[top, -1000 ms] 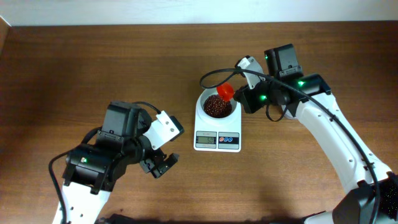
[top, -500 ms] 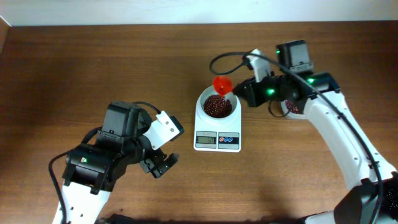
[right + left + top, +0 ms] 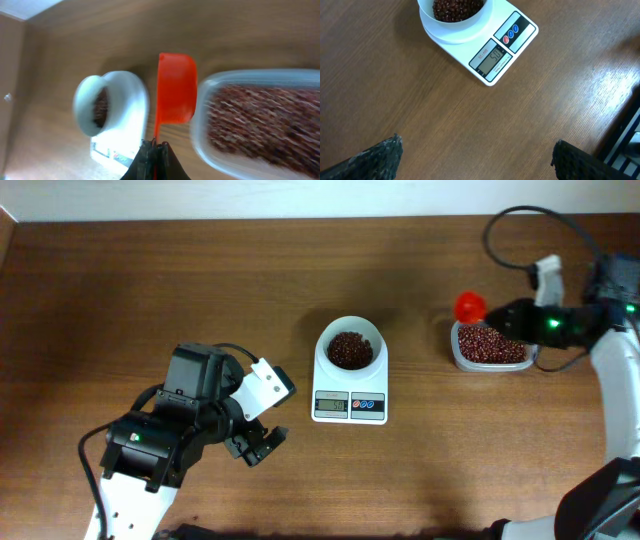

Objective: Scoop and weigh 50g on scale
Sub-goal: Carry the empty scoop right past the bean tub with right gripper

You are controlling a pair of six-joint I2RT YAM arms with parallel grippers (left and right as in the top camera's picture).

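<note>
The left arm is folded at the near left of the table, its left gripper (image 3: 256,443) pointing towards the scale, fingers (image 3: 376,159) spread wide with nothing between them. The right arm reaches in from the right edge, and its right gripper (image 3: 512,318) is clenched on the thin handle of a red scoop (image 3: 470,306), which hangs over the far-left corner of the tub.

There is one white digital scale (image 3: 349,393) at mid-table, carrying one round white bowl (image 3: 322,346) that holds a heap of red-brown beans (image 3: 349,350). Its display faces the near edge, with two blue buttons beside it. One clear plastic tub (image 3: 453,348), well apart to the right, holds a second, larger lot of the same beans.

The table (image 3: 150,290) is dark brown wood grain; a pale wall runs along its far edge.
</note>
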